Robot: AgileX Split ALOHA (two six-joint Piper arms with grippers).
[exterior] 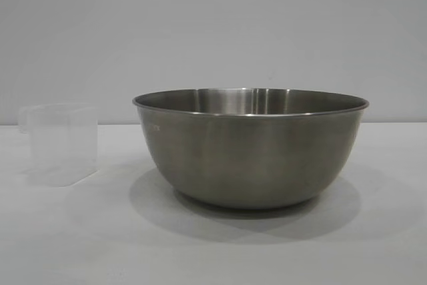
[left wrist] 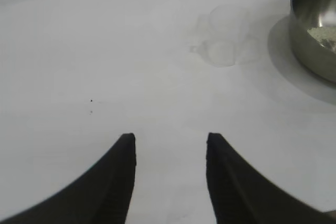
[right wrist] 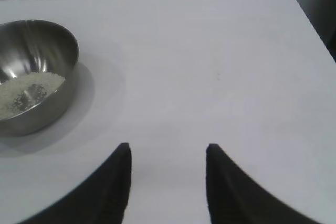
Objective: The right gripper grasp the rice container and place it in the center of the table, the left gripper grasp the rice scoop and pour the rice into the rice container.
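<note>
Seen from outside, the bowl (exterior: 250, 148) stood upright near the middle of the white worktop (exterior: 80, 245), its rolled rim level and its shadow pooled round its base. The scoop (exterior: 59, 142) stood upright to the left of it and slightly farther back, apart from the bowl, its small handle on the side away from the bowl. Neither arm showed in that view.

In the left wrist view the left tool (left wrist: 170, 145) hung over bare worktop (left wrist: 79, 51), its two dark fingers (left wrist: 118, 182) spread apart with nothing between them. Farther off lay the scoop (left wrist: 226, 35), faint against the white surface and well clear of the fingertips. Beyond and to one side of it sat the bowl (left wrist: 310, 40), only partly in frame, with a pale patch of rice (left wrist: 324, 35) inside.

In the right wrist view the right tool (right wrist: 168, 153) likewise hovered over open worktop (right wrist: 220, 51), fingers (right wrist: 113, 192) apart and gripping nothing. The bowl (right wrist: 44, 77) rested well ahead and off to one side, not touched by the tool. A thin layer of rice (right wrist: 26, 90) covered part of its bottom, with bare steel showing through. The worktop's rounded far corner lay beyond
</note>
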